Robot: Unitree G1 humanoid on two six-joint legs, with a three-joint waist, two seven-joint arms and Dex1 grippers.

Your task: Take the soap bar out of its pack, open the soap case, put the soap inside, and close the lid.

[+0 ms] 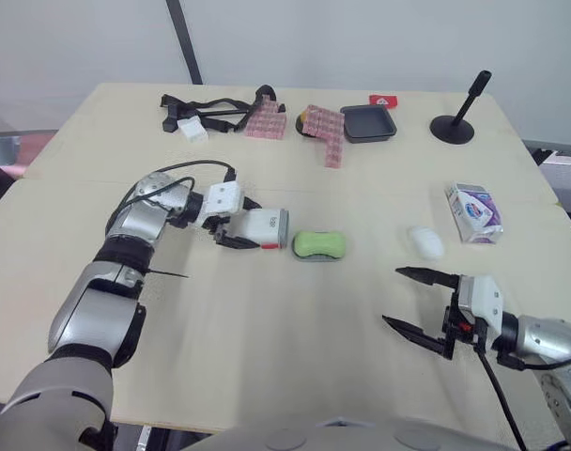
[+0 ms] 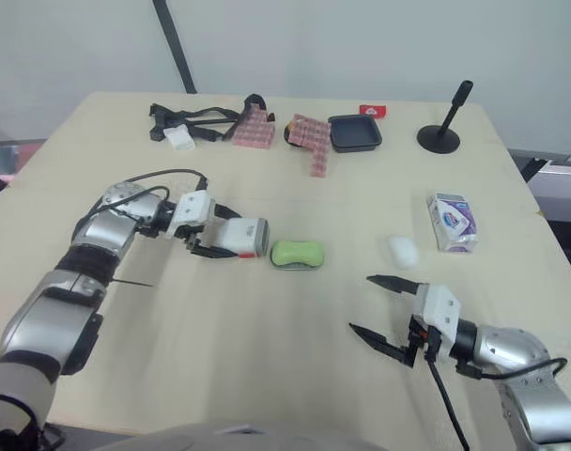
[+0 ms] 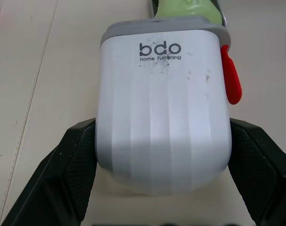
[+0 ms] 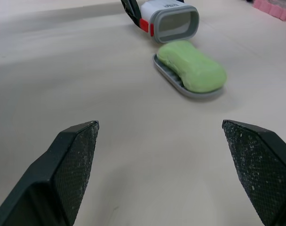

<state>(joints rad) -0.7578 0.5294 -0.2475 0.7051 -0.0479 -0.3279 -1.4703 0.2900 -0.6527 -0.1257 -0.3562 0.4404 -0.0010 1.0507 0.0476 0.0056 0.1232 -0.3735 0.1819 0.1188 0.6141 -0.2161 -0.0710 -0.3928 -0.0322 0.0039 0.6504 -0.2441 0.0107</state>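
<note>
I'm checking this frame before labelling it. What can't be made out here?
Green soap and its gray case base: in the left wrist view, mostly hidden behind the white case lid held in the left pincer.
Soap pack: print too small to read in the eye views; open or sealed, cannot tell.
Small red item by the black tray: too small to identify.
</note>
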